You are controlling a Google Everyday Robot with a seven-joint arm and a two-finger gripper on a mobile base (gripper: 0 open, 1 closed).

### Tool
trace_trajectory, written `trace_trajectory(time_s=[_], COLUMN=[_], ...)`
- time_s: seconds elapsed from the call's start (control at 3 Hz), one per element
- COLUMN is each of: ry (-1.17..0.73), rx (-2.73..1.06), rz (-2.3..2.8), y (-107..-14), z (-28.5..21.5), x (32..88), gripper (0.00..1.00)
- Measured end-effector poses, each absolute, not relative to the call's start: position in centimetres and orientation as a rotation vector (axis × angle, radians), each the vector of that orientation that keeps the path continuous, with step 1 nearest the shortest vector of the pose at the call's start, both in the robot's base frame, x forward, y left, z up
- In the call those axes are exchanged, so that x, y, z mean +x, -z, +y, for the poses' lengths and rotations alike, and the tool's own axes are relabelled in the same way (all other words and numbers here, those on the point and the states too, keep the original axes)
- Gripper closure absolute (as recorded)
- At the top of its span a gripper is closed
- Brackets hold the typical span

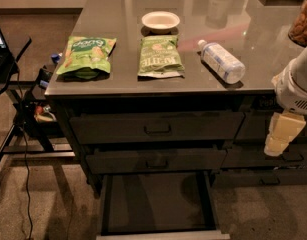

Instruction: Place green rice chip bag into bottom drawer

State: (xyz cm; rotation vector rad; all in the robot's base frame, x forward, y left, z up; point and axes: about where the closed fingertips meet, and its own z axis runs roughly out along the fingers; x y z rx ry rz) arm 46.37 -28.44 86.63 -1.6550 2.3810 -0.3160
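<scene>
Bright green puffy rice chip bag (88, 56) lay at the grey worktop's (128, 4) left edge. The pale gripper (277, 141), whose state I could not tell, hung well apart at the right, clear of the flatter olive bag (159, 56).

Dark grey cabinet (203, 126), speckled floor (53, 204)

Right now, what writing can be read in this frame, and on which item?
Unreadable, blurred: white logo lettering on the bright green bag.
Unreadable, blurred: white block letters on the olive bag.
Unreadable, too small: label on the bottle.
No text on the pincer, low at the right edge of view.
</scene>
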Motion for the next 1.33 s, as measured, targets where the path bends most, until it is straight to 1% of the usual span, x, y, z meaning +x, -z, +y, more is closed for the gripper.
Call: trace_trajectory(time_s=[0.67, 1.33], ry=[0.303, 0.251], rx=[-1.659, -1.794], rz=[2.338, 2.174], y=[-87.2, -88.9], z=[-27.4, -21.6], x=[47.4, 52.5], gripper=[0.00, 0.00])
